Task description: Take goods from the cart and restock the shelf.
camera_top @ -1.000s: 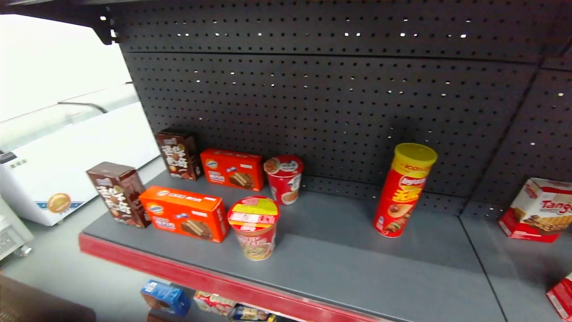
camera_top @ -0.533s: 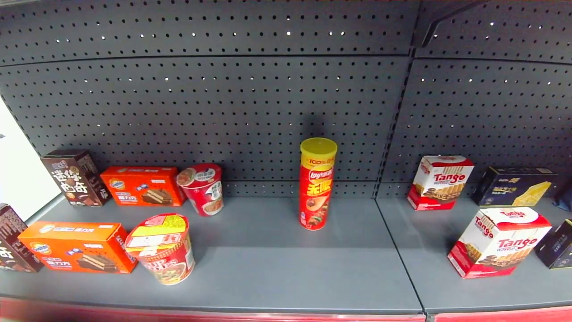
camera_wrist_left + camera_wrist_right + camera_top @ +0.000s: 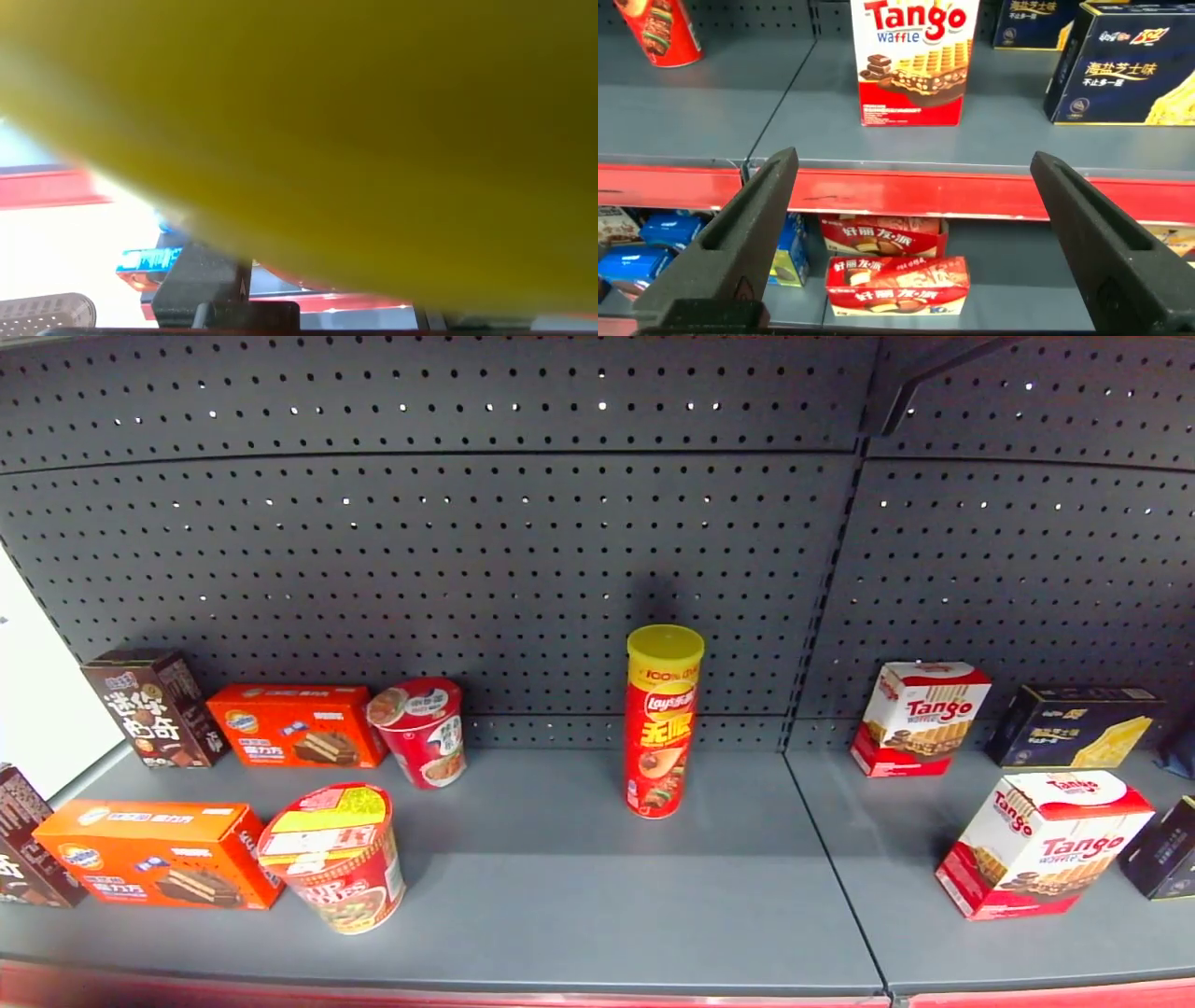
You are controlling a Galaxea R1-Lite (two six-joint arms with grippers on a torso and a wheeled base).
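Panned right to face shelf (image 3: 597, 896) squarely within last second; camera shift only. Right hand (image 3: 915, 159) wide open, empty, before shelf's red lip. Left hand (image 3: 224, 294) grip: cannot tell; yellow item (image 3: 355, 121) hard against lens. Best set upright beside chips can (image 3: 663, 723), clear of neighbours.

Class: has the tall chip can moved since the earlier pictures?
No. The chip can stands just left of the shelf seam, as before; the camera turned.

Grey shelf (image 3: 738, 103), red front lip, just ahead of right pincer (image 3: 915, 161). Red chips can (image 3: 663, 723), yellow lid, upright further in. Yellow item (image 3: 355, 121) hard against left pincer (image 3: 220, 294), possibly held goods.
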